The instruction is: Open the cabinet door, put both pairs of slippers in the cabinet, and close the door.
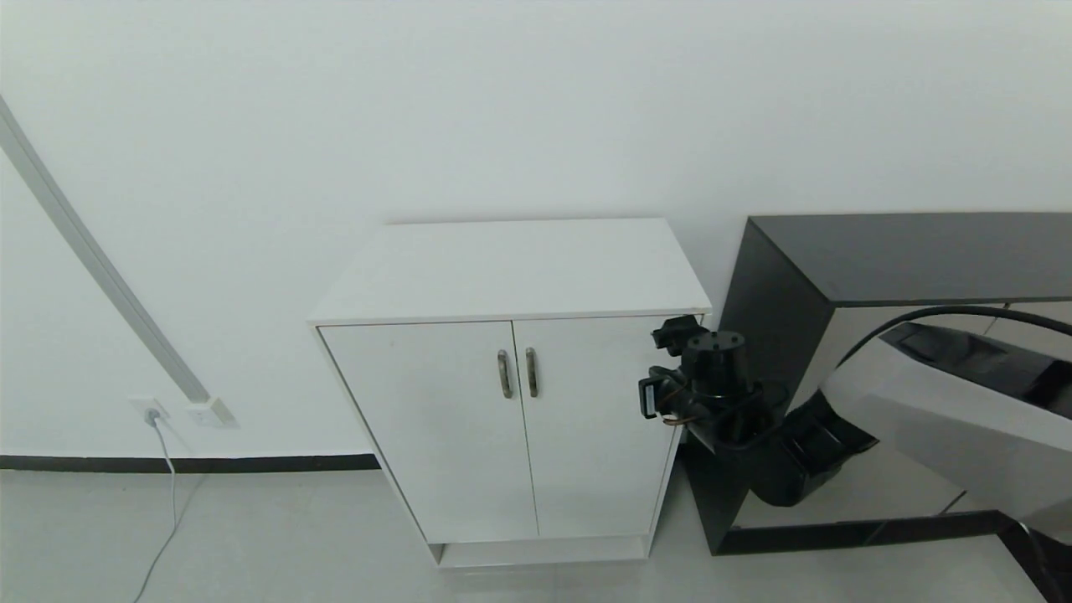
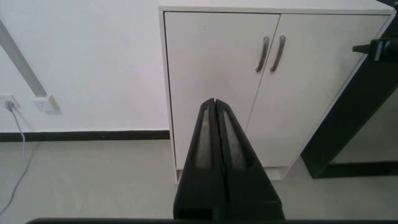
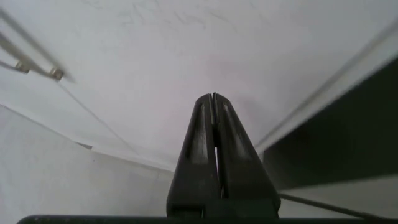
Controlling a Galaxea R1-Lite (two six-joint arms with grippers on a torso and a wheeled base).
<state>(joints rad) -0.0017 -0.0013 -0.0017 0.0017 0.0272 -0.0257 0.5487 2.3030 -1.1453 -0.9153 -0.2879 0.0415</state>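
A white two-door cabinet (image 1: 511, 268) stands against the wall with both doors shut. Two metal handles (image 1: 504, 373) (image 1: 531, 372) sit side by side at the middle. My right arm's wrist (image 1: 712, 377) is at the outer edge of the right door (image 1: 590, 419). Its gripper (image 3: 212, 99) is shut, holds nothing and points at that door's face (image 3: 186, 50) from close by. My left gripper (image 2: 215, 102) is shut and empty, held back from the cabinet and facing the left door (image 2: 211, 56). In the left wrist view the handles (image 2: 271, 53) show up high.
A black desk (image 1: 904, 251) stands a small gap away from the cabinet's right side. On the left wall are a socket with a cable (image 1: 151, 412) and a slanting cable duct (image 1: 92, 260). Bare grey floor (image 1: 251, 536) lies in front and to the left.
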